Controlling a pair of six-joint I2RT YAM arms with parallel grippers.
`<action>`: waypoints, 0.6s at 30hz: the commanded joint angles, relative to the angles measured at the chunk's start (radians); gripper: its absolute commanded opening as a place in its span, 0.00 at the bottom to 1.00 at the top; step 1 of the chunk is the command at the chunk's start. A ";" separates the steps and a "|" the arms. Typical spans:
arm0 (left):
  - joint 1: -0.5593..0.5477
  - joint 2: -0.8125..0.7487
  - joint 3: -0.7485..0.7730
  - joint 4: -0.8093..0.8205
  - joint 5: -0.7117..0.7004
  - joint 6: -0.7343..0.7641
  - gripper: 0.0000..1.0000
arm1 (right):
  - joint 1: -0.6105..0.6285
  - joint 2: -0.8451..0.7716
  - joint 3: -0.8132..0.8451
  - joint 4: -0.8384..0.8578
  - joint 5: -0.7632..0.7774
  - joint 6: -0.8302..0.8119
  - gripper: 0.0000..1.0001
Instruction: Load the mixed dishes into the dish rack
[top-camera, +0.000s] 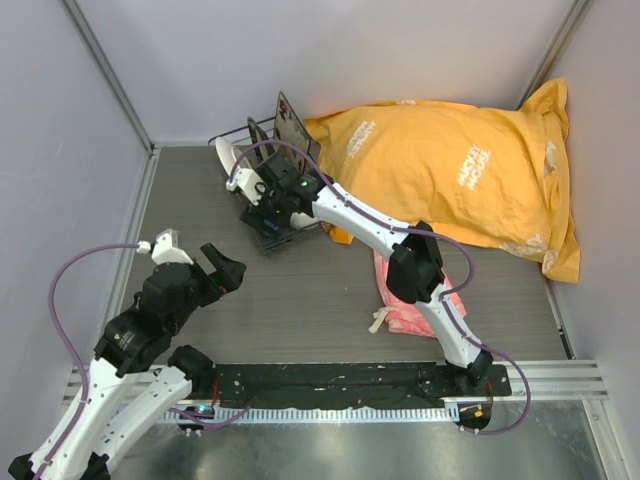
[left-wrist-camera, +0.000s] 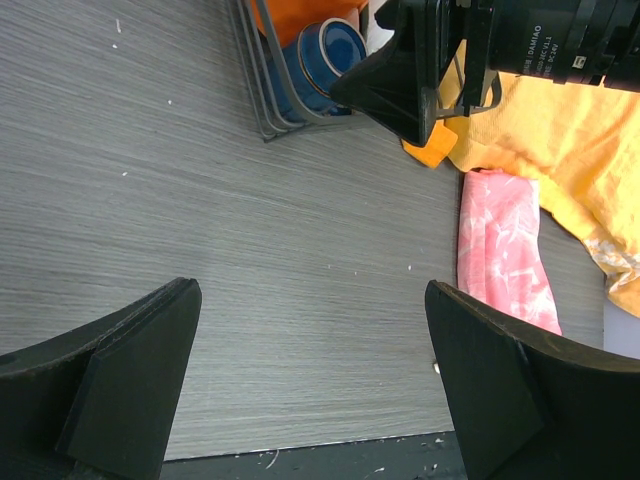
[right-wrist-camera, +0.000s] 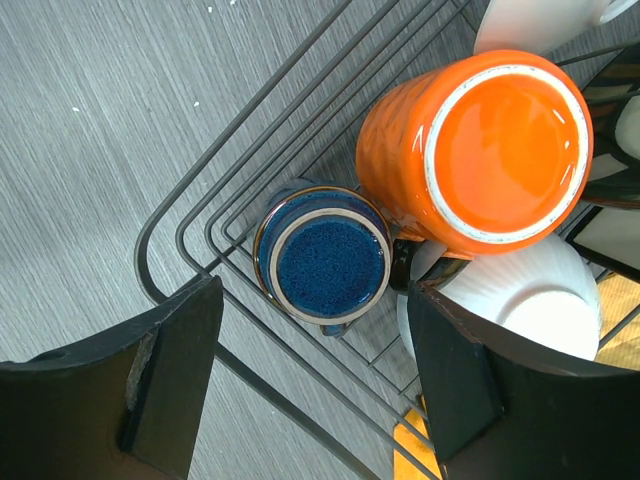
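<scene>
- The grey table (top-camera: 300, 300) was seen spread beneath both grippers.
- The big yellow bag (top-camera: 450, 170) was laid on the table beyond the right gripper (top-camera: 262, 195) and off to its right, just beside the rack.
- The dish rack (top-camera: 228, 135), a dark wire basket, was set directly under the right gripper, well ahead of the left gripper (top-camera: 222, 268).
- The pink cloth (top-camera: 405, 305) was laid flat, behind the right gripper and to the right of the left one.
- The square dark tray (top-camera: 295, 125) was stood on edge at the far side of the rack, beyond the right gripper.
- The white plate (top-camera: 227, 155) was stood on edge in the rack, to the left of the right gripper.
- The white bowl (right-wrist-camera: 540, 300) was placed in the rack beside the right gripper's right finger.
- The orange mug (right-wrist-camera: 480, 140) was held in the rack just ahead of the right gripper, its base turned to the wrist camera and its side against the small cup.
- The small dark-blue cup (right-wrist-camera: 330, 262) was placed in a corner of the rack, under the gap of the right gripper's fingers.
- The right gripper was spread wide, with nothing pinched.
- The left gripper (left-wrist-camera: 310, 290) was likewise spread wide above bare table, with nothing gripped.
</scene>
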 joint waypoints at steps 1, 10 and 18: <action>0.005 -0.010 0.003 0.003 -0.016 0.003 1.00 | 0.006 -0.015 0.054 0.009 -0.009 0.010 0.79; 0.005 -0.005 0.023 -0.023 -0.042 0.011 1.00 | 0.004 -0.189 0.015 0.084 -0.021 0.085 0.84; 0.005 0.026 0.064 -0.057 -0.078 0.025 1.00 | 0.004 -0.509 -0.273 0.229 0.185 0.272 1.00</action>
